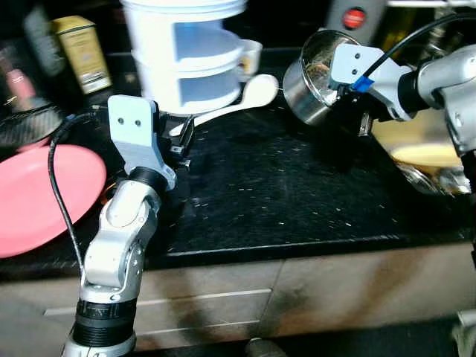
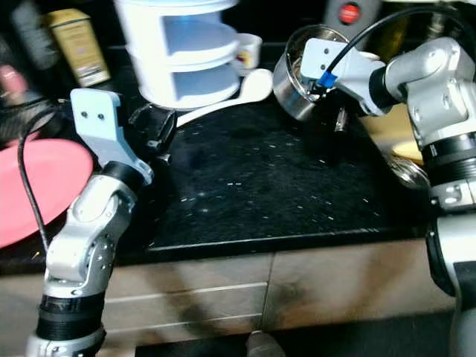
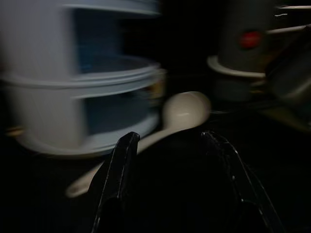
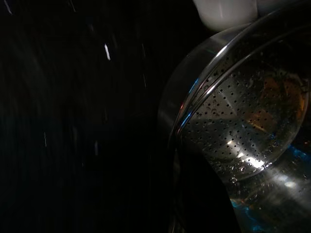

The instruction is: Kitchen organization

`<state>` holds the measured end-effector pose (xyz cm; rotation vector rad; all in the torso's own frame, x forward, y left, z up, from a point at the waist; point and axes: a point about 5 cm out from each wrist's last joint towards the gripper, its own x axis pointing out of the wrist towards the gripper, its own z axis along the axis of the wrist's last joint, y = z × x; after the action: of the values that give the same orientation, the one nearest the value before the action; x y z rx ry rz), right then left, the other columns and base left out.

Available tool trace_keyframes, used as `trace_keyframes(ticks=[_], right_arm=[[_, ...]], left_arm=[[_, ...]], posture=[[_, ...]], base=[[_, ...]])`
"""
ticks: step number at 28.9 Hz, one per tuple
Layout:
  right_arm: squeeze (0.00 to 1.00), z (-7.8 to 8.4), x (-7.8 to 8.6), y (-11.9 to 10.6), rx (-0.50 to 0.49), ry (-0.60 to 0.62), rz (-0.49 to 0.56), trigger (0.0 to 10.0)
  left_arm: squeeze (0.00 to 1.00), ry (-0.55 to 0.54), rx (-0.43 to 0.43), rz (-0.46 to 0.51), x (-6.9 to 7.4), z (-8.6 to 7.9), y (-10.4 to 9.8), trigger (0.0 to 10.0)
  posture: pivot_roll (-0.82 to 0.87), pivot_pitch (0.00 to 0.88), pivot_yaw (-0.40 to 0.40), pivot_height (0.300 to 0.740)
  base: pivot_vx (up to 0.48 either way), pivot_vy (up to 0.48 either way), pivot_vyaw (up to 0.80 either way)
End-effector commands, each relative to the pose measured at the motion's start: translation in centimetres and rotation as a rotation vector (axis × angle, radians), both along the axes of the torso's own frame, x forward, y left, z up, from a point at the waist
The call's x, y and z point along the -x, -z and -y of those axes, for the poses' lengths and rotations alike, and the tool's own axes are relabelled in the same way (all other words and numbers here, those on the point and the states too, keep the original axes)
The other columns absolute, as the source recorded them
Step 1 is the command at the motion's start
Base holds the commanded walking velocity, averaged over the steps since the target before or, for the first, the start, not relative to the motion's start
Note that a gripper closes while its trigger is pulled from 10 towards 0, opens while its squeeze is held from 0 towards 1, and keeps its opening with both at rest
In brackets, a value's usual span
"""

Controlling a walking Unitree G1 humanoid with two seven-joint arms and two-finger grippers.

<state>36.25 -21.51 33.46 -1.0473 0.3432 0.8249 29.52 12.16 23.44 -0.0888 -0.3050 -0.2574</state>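
Black speckled stone forms the table (image 1: 297,201), with pale cabinet fronts below its front edge. At the back stands a white tiered container (image 1: 186,52) with pale blue openings, and beside it a small white cup (image 1: 251,53). A cream ladle-like spoon (image 1: 253,95) lies on the table, its bowl toward the cup and its handle running out along the foot of the container. A pink plate (image 1: 41,195) rests at the robot's left, with a yellow tin (image 1: 82,52) behind it and a dark bottle nearby, blurred.

The left end effector (image 3: 170,145) hovers above the table near the spoon's handle, its two black fingers (image 3: 121,165) spread apart with nothing between them; in the left wrist view the spoon lies just beyond the fingertips, not touched.

The right end effector (image 1: 343,88) is at the rim of a steel pot (image 1: 309,78), which is tilted with its mouth facing the robot's right. In the right wrist view a perforated steel insert (image 4: 243,111) sits inside the pot, wet and glinting. The fingers pinch the rim and hold the pot tilted; they are partly hidden by the white mount and the pot.

To the right, a steel sink (image 1: 428,160) holds something pale. A grey appliance with a red button (image 1: 354,16) stands behind the pot.
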Motion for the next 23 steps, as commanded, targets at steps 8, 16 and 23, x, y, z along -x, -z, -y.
trace_keyframes(ticks=[8, 16, 23], right_arm=[[0.0, -0.8, 0.1, 0.0, 0.016, -0.037, -0.002, 0.0], [0.0, -2.0, 0.1, 0.7, 0.001, -0.087, -0.004, 10.0], [0.0, -3.2, 0.1, 1.7, -0.007, -0.12, -0.018, 10.0]], left_arm=[[0.0, -0.006, 0.004, -0.001, 0.1, -0.2, 0.2, 10.0], [0.0, -0.044, 0.01, -0.001, 0.0, -0.6, 0.1, 10.0], [0.0, -0.065, 0.026, -0.004, 0.0, -1.2, 0.1, 10.0]], posture=[[-0.11, 0.0, -0.03, 0.732], [-0.11, 0.0, -0.03, 0.732], [-0.11, 0.0, -0.03, 0.732]], base=[[0.0, 0.0, -0.8], [0.0, 0.0, -0.26], [0.0, -0.336, 0.0]])
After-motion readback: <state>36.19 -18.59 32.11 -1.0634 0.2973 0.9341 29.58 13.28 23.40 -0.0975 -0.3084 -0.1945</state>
